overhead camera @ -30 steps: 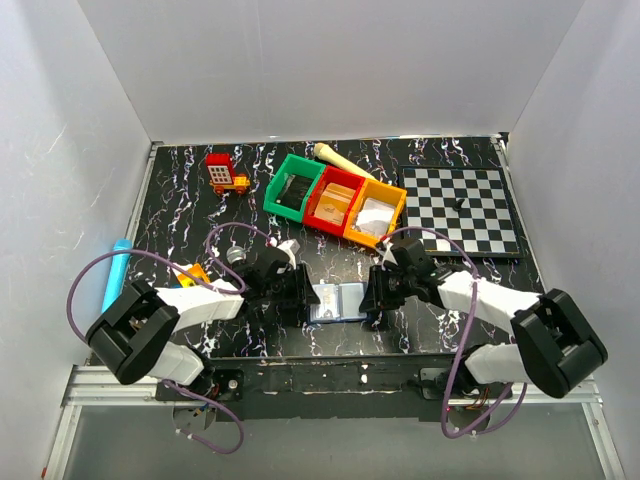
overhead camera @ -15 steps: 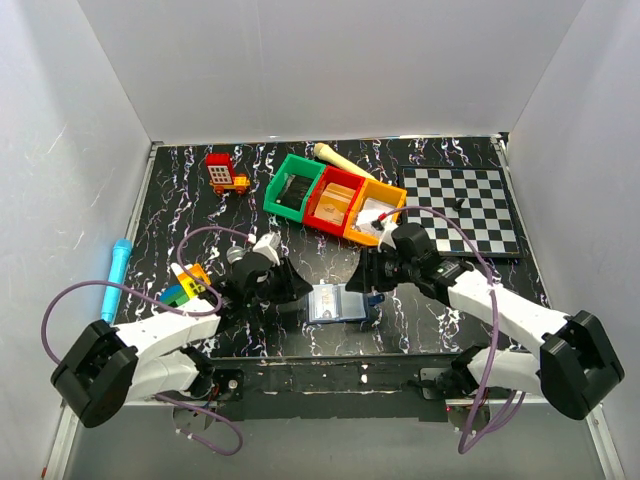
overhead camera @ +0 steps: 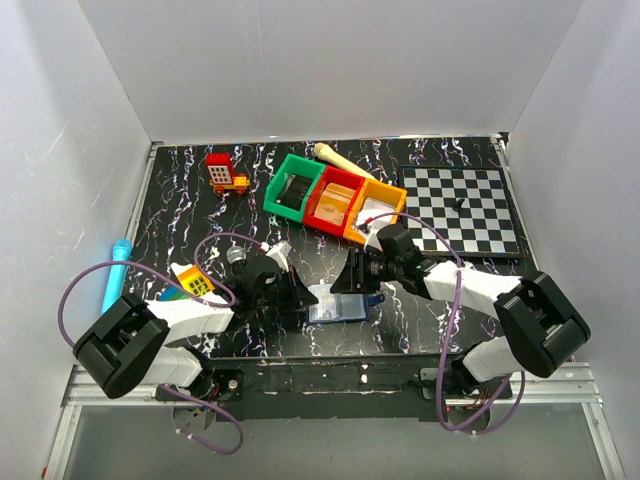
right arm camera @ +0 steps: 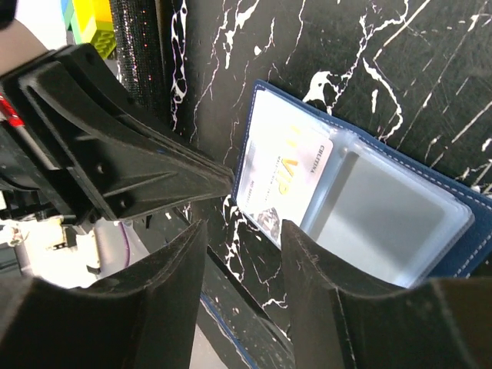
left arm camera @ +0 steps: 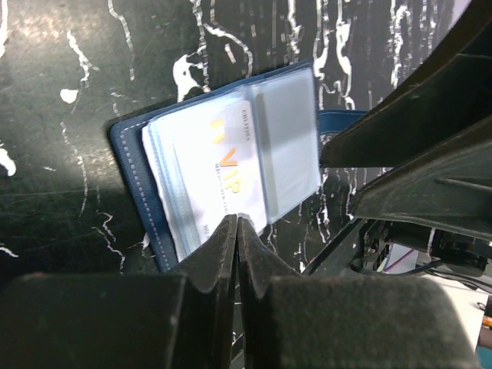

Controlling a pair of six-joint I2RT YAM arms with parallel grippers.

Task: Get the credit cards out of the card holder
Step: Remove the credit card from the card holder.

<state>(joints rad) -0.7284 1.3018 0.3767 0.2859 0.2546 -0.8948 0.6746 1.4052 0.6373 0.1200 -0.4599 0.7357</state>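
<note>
Just ahead of the left fingers, the card holder lies open on the table, the VIP card in its sleeve. The left fingers are pressed together, tips at that card's near edge; whether they pinch it I cannot tell. The right fingers stand apart, empty, above the far half. I judge that opening is done and that every card has yet to come out.
</note>
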